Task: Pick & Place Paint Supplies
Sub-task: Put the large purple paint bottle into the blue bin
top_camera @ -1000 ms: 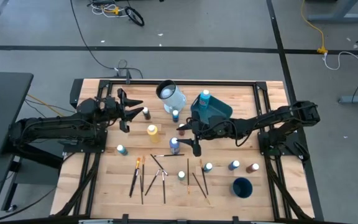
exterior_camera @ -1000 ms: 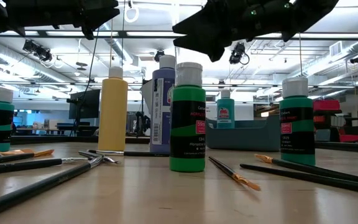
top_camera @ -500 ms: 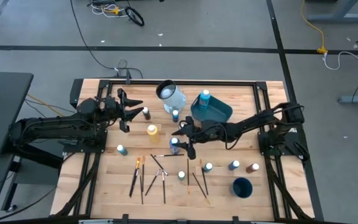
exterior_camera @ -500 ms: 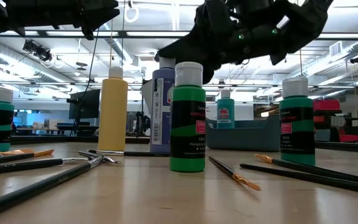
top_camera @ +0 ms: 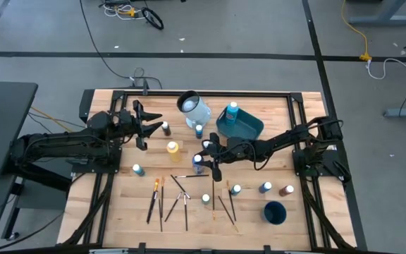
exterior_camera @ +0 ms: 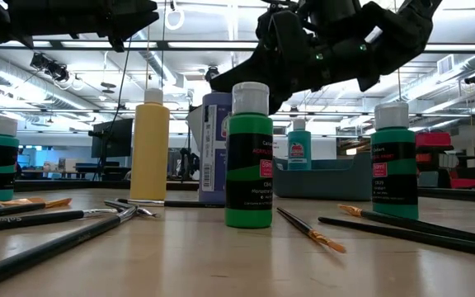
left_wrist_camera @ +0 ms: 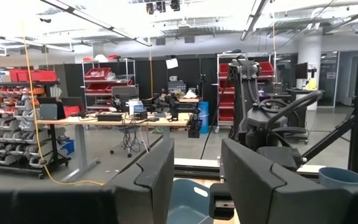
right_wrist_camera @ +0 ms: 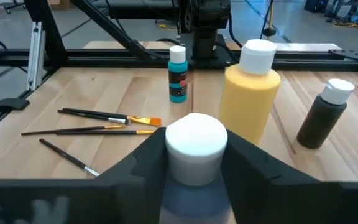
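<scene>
My right gripper [top_camera: 208, 159] is open at the table's middle. Its fingers stand on either side of a dark blue bottle [top_camera: 198, 164], at its white cap [right_wrist_camera: 196, 143]. The bottle stands upright on its base, behind the green bottle [exterior_camera: 248, 157] in the low view. My left gripper [top_camera: 144, 124] is open and hovers over the far left of the table, beside a brown bottle [top_camera: 165, 128]. A yellow bottle [top_camera: 173, 148] stands left of the blue one. Several brushes [top_camera: 169, 201] lie flat near the near edge. My right gripper has its fingers [right_wrist_camera: 143, 163] close against both sides of the blue bottle's cap [right_wrist_camera: 196, 134], coming level from the table's right. I cannot tell whether they touch it. The bottle stands upright on the table.
The teal tub [top_camera: 249, 128] holds one teal bottle [top_camera: 232, 108] at the far right. A pale jug [top_camera: 194, 109] lies far centre, with a small blue bottle [top_camera: 199, 130] by it. More bottles [top_camera: 236, 189] [top_camera: 265, 187] [top_camera: 287, 190] [top_camera: 137, 169] and a dark blue cup [top_camera: 275, 212] stand nearer.
My right gripper has moved toward the table's left, up to the dark blue bottle, and now has its fingers on either side of the cap. The bottle has not moved. The left arm has kept still.
</scene>
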Robot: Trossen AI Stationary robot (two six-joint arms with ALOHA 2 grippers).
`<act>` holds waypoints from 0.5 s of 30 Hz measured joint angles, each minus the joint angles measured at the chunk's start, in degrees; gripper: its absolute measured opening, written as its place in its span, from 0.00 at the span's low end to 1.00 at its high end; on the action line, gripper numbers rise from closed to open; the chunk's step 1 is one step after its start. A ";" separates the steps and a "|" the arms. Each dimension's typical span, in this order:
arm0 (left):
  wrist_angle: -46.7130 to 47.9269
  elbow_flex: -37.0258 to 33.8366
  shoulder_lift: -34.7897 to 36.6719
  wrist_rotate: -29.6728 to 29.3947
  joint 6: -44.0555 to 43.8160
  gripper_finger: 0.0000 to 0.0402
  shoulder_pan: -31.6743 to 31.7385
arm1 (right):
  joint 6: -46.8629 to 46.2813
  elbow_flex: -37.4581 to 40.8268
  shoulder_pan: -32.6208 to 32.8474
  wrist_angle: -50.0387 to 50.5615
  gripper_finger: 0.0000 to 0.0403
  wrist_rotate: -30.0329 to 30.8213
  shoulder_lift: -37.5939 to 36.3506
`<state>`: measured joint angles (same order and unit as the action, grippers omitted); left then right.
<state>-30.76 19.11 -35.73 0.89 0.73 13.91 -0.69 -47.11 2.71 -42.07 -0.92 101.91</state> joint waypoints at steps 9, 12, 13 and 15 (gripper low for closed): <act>-0.02 0.00 0.00 0.00 0.27 0.35 0.00 | -0.37 0.02 0.32 -2.15 0.29 -2.73 -4.61; 0.00 0.00 0.02 0.00 0.29 0.35 0.00 | -0.37 0.02 0.49 -0.39 0.32 -1.05 -8.10; 0.00 0.00 0.02 0.00 0.20 0.35 0.00 | -0.37 0.02 0.52 0.67 0.32 -0.18 -9.69; 0.00 0.00 0.02 0.00 0.20 0.35 0.00 | -0.35 0.02 0.49 2.84 0.31 1.75 -12.88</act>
<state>-30.76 19.11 -35.70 0.89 0.93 13.91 -1.04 -47.09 3.20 -39.23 0.83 89.02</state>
